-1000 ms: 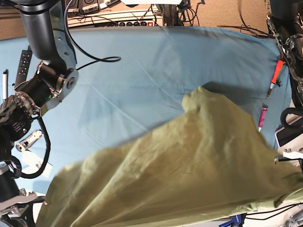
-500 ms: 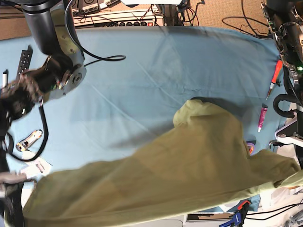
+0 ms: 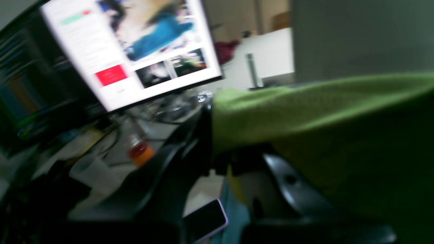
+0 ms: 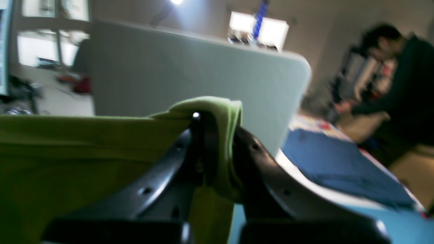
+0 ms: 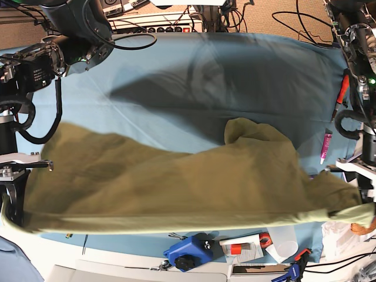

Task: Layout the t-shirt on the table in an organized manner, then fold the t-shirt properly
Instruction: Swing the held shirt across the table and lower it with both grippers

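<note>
The olive t-shirt (image 5: pixel 176 188) hangs stretched wide over the near edge of the table (image 5: pixel 235 76), with a bunched hump at its far side. My left gripper (image 3: pixel 222 159) is shut on a fold of the shirt (image 3: pixel 322 128) at the shirt's right corner in the base view. My right gripper (image 4: pixel 220 149) is shut on a folded edge of the shirt (image 4: pixel 84 152) at the left corner in the base view. In the base view the cloth partly hides both sets of jaws.
A red screwdriver (image 5: pixel 342 94) and a pink pen (image 5: pixel 325 147) lie at the table's right edge. A blue tool (image 5: pixel 188 252) and small items lie at the near edge. A monitor (image 3: pixel 129 51), a phone (image 3: pixel 203 220) and a person (image 4: pixel 390 67) are nearby.
The shirt has been pulled out wider. The arm on the base view's left swung back. A large shadow now lies on the table.
</note>
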{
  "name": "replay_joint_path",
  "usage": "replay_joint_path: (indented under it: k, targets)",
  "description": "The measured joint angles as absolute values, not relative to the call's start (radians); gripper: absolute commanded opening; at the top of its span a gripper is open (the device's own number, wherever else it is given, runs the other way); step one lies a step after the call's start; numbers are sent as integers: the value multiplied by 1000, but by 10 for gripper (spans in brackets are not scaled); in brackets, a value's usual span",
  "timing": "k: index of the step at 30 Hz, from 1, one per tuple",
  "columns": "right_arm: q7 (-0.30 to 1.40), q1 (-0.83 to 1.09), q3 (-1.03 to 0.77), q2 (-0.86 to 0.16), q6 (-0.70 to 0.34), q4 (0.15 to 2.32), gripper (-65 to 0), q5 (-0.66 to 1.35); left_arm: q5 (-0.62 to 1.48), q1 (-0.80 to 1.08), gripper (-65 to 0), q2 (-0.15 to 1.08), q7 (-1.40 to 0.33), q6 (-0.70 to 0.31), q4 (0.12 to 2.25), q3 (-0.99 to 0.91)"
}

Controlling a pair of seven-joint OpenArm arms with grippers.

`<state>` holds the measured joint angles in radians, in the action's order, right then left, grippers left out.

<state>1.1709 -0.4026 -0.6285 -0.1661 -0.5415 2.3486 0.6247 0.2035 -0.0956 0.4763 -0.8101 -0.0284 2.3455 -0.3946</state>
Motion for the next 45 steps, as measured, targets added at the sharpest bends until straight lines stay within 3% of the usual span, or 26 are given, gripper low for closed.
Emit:
replay_joint_path:
  k: [8, 16, 20, 30, 36, 45]
  targets:
    - [1178, -377, -625, -195, -542, 2210, -650, 580, 226, -94, -650, 477, -783, -42, 2296, -395]
    - [1180, -350, -626, -199, -538, 2348, -650, 589, 196, -69, -650, 477, -850, -31, 2346, -395]
    - [1169, -282, -628, -177, -539, 2342, -650, 594, 106, 23, -650, 474, -853, 57, 2345, -395]
    - [1137, -271, -634, -149, -543, 2345, -650, 571, 144, 74, -650, 469, -759, 40, 2344, -404]
    - [1095, -297, -612, -152, -542, 2253, -650, 547, 249, 28, -650, 469, -700, -60, 2335, -405]
    - [1058, -444, -427, -183, -542, 1877, -650, 342, 386, -218, -650, 471, -699, -189, 1966, -308]
